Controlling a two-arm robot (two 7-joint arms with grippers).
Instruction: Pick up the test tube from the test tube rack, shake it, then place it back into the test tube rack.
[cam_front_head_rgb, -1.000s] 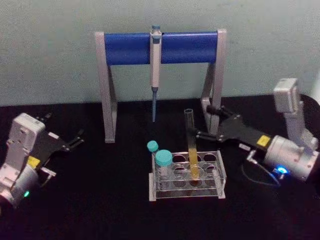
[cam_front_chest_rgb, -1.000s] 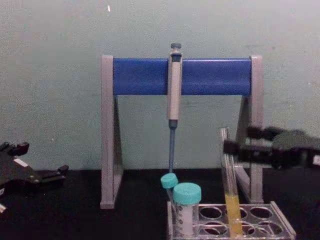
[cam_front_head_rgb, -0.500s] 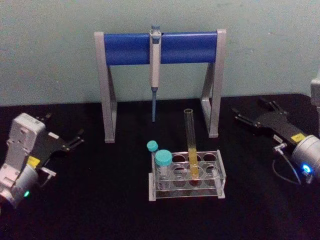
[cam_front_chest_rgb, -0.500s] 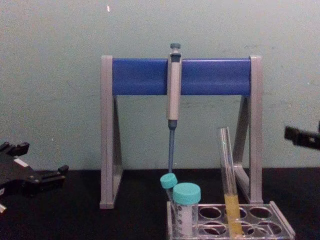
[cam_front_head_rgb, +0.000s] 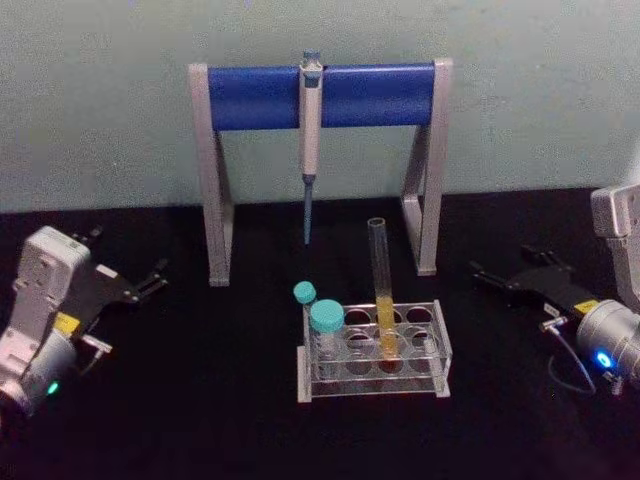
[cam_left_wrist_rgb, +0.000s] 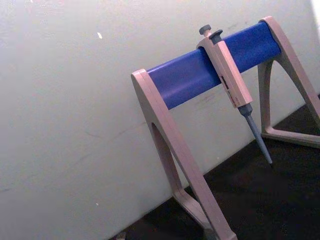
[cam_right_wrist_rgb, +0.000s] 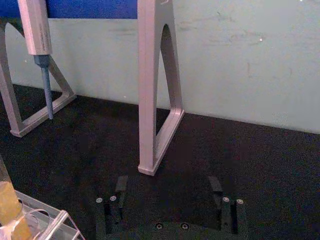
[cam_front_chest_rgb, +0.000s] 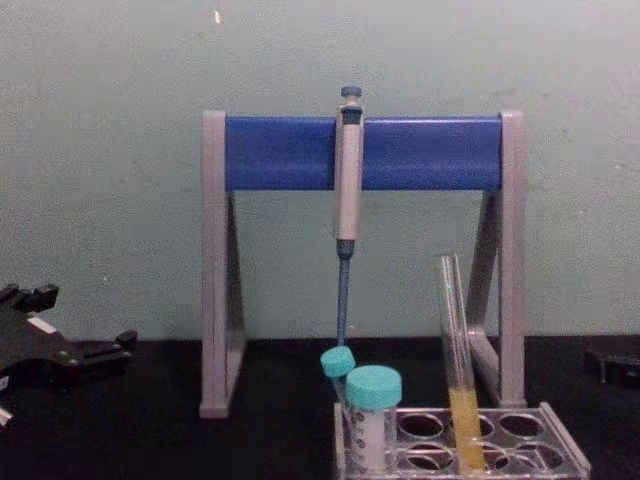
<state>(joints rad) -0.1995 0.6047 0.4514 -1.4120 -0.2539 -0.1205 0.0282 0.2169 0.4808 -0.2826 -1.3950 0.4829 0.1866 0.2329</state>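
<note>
black table (cam_front_head_rgb: 200, 400): test tube (cam_front_head_rgb: 381, 290) leaning in test tube rack (cam_front_head_rgb: 440, 352).

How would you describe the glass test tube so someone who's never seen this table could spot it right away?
Start at the tall grey-and-blue pipette stand by the back wall; just in front of it sits a low clear test tube rack. The test tube stands in the rack's middle, leaning slightly. Unlike the two short teal-capped tubes at the rack's left end, it is long, thin, uncapped and holds yellow liquid.

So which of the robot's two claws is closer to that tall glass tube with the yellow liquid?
The right one. The right gripper sits open just beyond the rack's right side, level with the test tube; the left gripper rests farther off, past the blue stand's left leg.
</note>
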